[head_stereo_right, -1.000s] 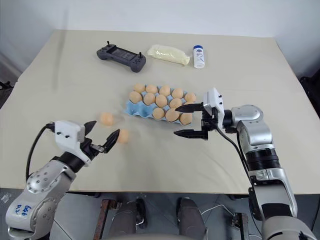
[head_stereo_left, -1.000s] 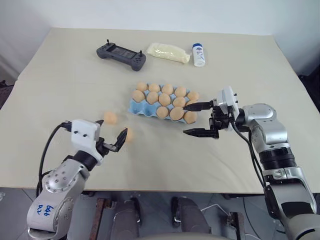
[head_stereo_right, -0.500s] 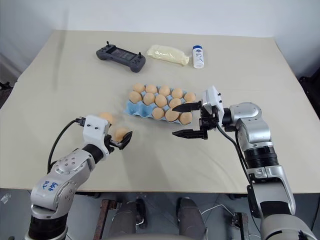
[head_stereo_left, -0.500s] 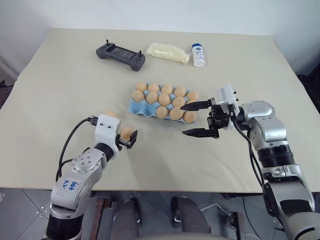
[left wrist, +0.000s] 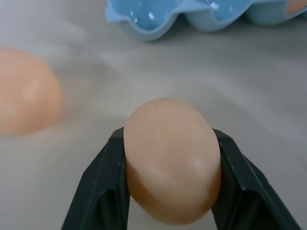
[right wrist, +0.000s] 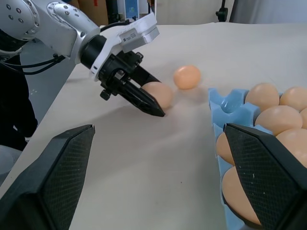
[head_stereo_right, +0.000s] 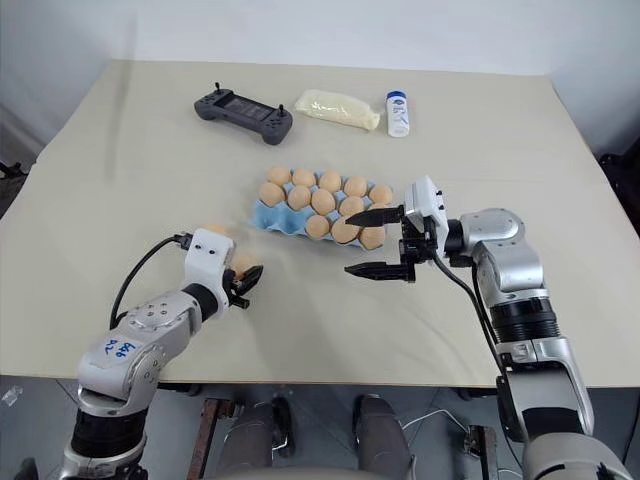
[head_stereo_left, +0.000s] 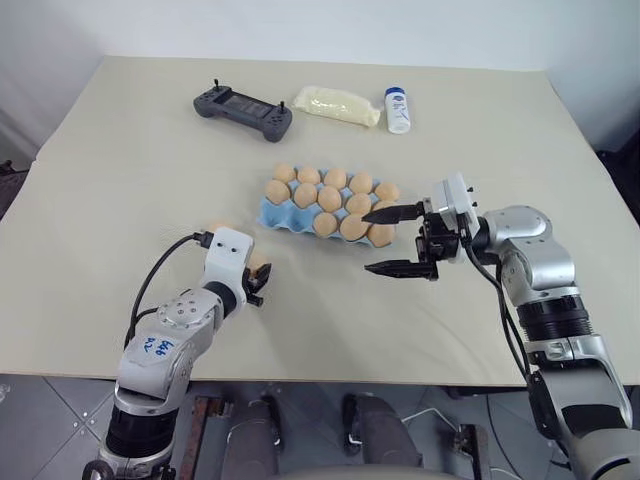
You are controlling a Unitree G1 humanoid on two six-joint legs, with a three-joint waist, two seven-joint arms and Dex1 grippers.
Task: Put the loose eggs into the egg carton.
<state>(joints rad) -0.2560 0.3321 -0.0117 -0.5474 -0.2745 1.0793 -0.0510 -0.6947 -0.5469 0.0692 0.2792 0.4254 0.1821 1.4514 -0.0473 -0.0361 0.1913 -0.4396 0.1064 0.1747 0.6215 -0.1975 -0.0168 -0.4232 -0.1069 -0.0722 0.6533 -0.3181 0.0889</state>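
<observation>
My left gripper [left wrist: 169, 136] is shut on a tan loose egg [left wrist: 172, 160], low over the table in front of the carton's left end; it also shows in the head view [head_stereo_left: 258, 274]. A second loose egg [right wrist: 187, 76] lies on the table just beyond, partly hidden behind the left wrist [head_stereo_right: 215, 229]. The light blue egg carton [head_stereo_left: 268, 213] sits mid-table with several eggs in it; its front-left cups [left wrist: 144, 14] are empty. My right gripper [head_stereo_left: 385, 241] hangs open beside the carton's right end, pointing left, with nothing between its fingers.
A dark grey controller [head_stereo_left: 243, 108], a pale yellow packet [head_stereo_left: 336, 104] and a small white bottle [head_stereo_left: 398, 109] lie along the far side of the table. Bare tabletop stretches between the two grippers in front of the carton.
My left gripper came forward and down around the nearer egg and closed on it. The right arm kept still.
</observation>
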